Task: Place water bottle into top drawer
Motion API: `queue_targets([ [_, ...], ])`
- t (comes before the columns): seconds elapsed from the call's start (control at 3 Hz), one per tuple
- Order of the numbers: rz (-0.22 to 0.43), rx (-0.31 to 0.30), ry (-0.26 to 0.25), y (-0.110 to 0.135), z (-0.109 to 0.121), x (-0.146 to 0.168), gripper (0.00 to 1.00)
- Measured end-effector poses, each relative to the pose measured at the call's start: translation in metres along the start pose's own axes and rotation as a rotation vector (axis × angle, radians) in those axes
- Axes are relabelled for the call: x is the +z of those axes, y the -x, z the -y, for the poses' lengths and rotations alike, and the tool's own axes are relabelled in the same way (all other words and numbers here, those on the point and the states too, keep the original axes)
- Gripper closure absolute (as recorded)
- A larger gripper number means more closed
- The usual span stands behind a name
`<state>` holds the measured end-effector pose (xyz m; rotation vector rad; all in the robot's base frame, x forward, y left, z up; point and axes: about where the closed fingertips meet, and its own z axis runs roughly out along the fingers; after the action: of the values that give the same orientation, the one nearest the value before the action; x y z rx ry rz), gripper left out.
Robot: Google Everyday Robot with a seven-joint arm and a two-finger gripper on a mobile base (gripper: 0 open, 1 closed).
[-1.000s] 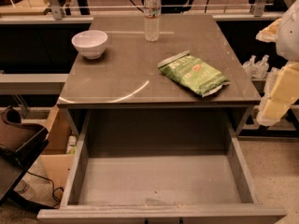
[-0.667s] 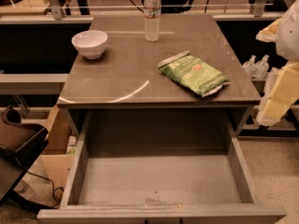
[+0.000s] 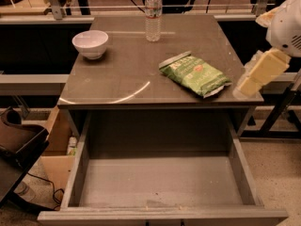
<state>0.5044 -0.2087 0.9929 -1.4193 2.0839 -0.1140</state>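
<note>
The water bottle (image 3: 153, 14) stands upright at the far middle edge of the grey table (image 3: 127, 74). It is clear and ribbed, with a white cap and a white label with a red band. The top drawer (image 3: 162, 180) is pulled fully open below the table's front edge, and its flat grey bottom is bare. My gripper (image 3: 248, 85), with cream-coloured parts, hangs at the table's right front corner. It is far from the bottle and holds nothing that I can see.
A white bowl (image 3: 90, 44) sits at the table's far left. A green chip bag (image 3: 195, 73) lies right of centre, near the gripper. A cardboard box (image 3: 55, 147) and a dark chair (image 3: 16, 147) stand left of the drawer. Rails run behind the table.
My gripper has moved left, closer to the table's right front corner. The bottle, bowl, bag and drawer have not moved.
</note>
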Motion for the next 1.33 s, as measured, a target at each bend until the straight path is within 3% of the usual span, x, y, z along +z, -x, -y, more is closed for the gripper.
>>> queue_targets([
  [0.33,0.171,0.119,-0.005,0.014,0.004,0.034,0.00],
  [1.0,0.542,0.386,0.007,0.064,-0.014,0.080,0.00],
  [1.33,0.712,0.525,-0.087,0.102,0.009,0.076,0.00],
])
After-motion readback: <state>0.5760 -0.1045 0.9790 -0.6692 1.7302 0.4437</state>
